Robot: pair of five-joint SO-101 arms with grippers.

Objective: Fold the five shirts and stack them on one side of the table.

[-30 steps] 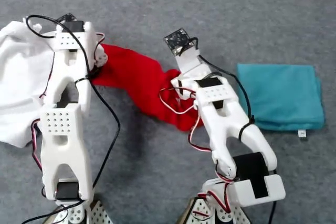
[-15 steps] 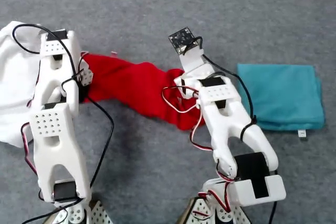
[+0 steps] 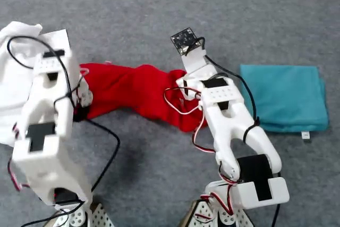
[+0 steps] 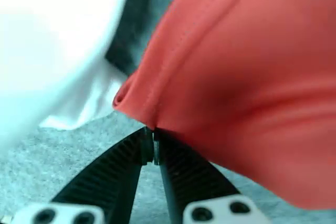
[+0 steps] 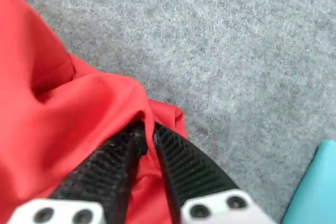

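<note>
A red shirt (image 3: pixel 139 91) lies stretched and bunched across the middle of the grey table, between the two arms. My left gripper (image 4: pixel 153 141) is shut on a fold at the red shirt's (image 4: pixel 247 72) left end, beside the white shirts (image 4: pixel 47 35). My right gripper (image 5: pixel 145 132) is shut on a bunched edge of the red shirt (image 5: pixel 63 124) at its right end. In the high view the left gripper (image 3: pixel 81 98) sits at the shirt's left tip and the right gripper (image 3: pixel 183 86) at its right end. A folded teal shirt (image 3: pixel 284 97) lies flat at the right.
A heap of white shirts (image 3: pixel 18 73) covers the table's left edge, partly under the left arm. The table's (image 3: pixel 159 174) front middle and the far strip behind the shirts are bare grey felt. Cables hang off both arms.
The left arm has drawn back toward the near left, pulling the red shirt's left end with it, so the shirt is stretched longer. The right arm has barely moved.
</note>
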